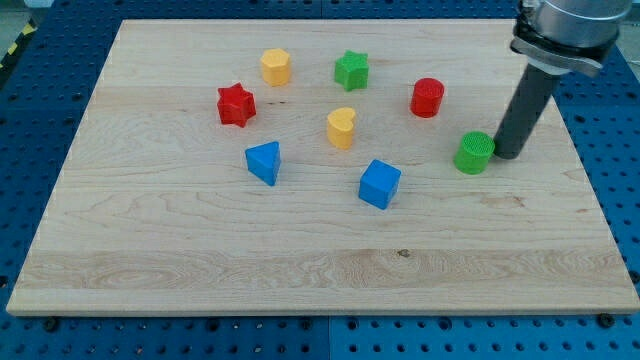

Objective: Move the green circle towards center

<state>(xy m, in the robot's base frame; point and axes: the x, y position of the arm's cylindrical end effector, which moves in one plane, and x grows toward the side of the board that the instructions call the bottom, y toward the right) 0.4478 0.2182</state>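
The green circle (474, 152) is a short green cylinder standing at the view's right side of the wooden board (200, 260). My tip (507, 155) is the lower end of the dark rod. It rests on the board just to the right of the green circle, touching it or nearly so.
Other blocks lie to the left: a red cylinder (427, 97), a green star (351, 69), a yellow hexagon (276, 66), a red star (236, 104), a yellow heart (341, 127), a blue triangle (264, 161) and a blue cube (379, 183). A blue pegboard (610, 150) surrounds the board.
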